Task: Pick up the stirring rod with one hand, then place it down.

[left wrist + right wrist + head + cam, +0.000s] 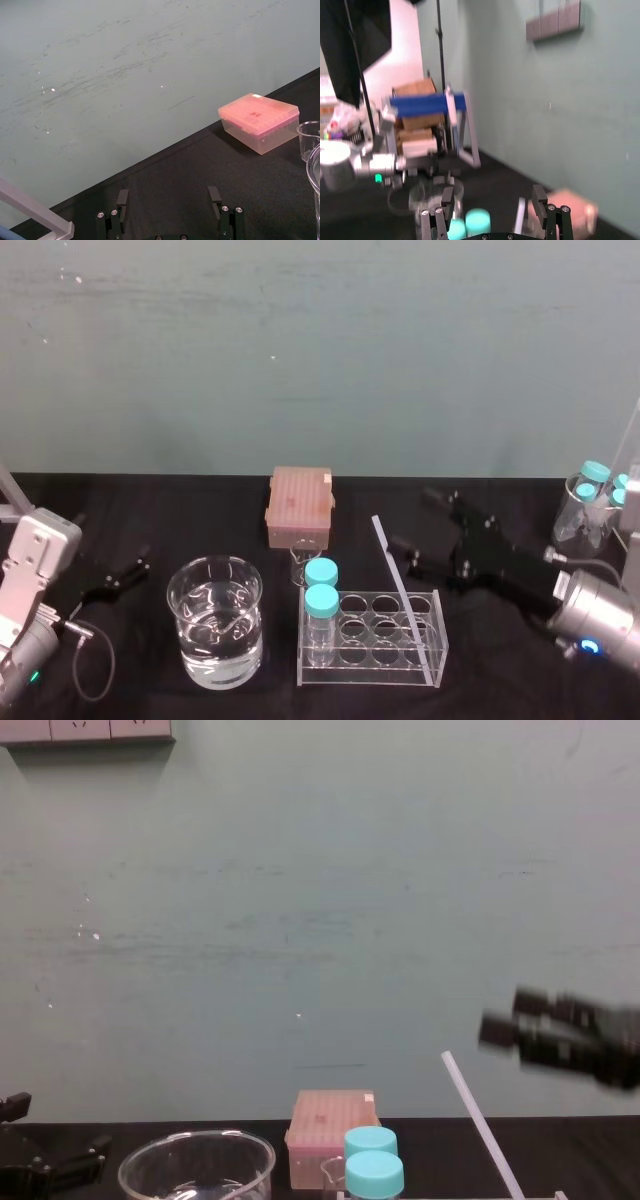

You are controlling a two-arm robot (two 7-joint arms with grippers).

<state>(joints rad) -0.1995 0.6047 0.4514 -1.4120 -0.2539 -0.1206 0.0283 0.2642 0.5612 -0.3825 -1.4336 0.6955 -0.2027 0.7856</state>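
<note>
Right black blocky-jawed gripper (pixel 418 522) in air above table, jaws spread wide, empty. Long thin translucent-white stirring rod (pixel 405 595) just left of and below its fingertips, not touching, leaning tilted in clear plastic tube rack (pixel 372 672). Left black gripper (pixel 125 575) parked far left, jaws wide.

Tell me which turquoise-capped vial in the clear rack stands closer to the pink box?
The rear turquoise-capped vial, just in front of the pink lidded plastic box; the front vial stands in the next slot of the clear plastic rack, nearer the robot.
</note>
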